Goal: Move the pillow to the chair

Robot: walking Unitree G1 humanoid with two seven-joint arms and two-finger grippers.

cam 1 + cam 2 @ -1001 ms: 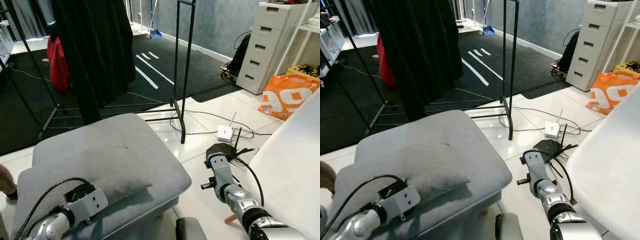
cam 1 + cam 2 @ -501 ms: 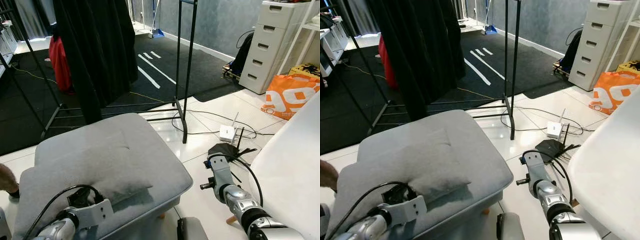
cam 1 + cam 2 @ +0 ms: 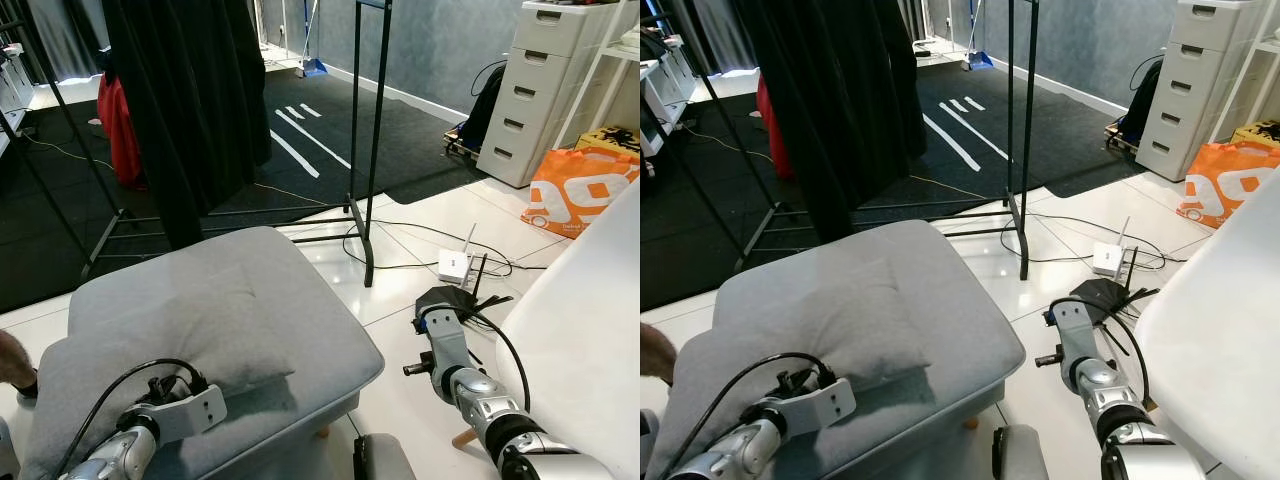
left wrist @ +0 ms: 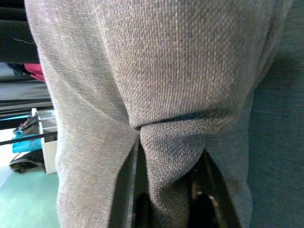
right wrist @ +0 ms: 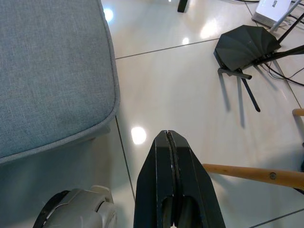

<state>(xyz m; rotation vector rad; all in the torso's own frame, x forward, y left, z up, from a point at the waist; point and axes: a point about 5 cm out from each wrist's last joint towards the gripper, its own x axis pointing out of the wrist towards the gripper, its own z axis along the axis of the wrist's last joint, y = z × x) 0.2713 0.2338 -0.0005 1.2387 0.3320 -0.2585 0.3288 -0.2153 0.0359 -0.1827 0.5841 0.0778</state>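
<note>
Lying on the big grey chair (image 3: 300, 300) is a grey pillow (image 3: 150, 320). The pillow is made of rough woven cloth, and you can see the little threads up close. It is soft and puffy, with a small dent near its middle. It sits on the side of the seat nearest the robot, and one corner sticks out toward the seat's front edge. It is a lighter grey than the chair under it.

The left gripper (image 4: 166, 190) is at the near edge of the pillow. Its two black fingers (image 4: 130, 190) are closed on a fold of the pillow, and the cloth bunches up between them. The left arm has a silver block at the wrist and a black cable looping over it.

The right gripper (image 5: 171, 180) hangs over the shiny white floor (image 5: 180, 85), just beside the chair. Its fingers are pressed tight together with nothing between them. A black router (image 5: 247, 45) with thin antennas lies on the floor ahead of it. A white box (image 3: 452, 266) with cables sits a bit farther off.

Behind the chair stands a black rack (image 3: 365, 140) with a dark curtain (image 3: 190, 100). White drawers (image 3: 540, 90) and an orange bag (image 3: 580, 190) are over on the right.
</note>
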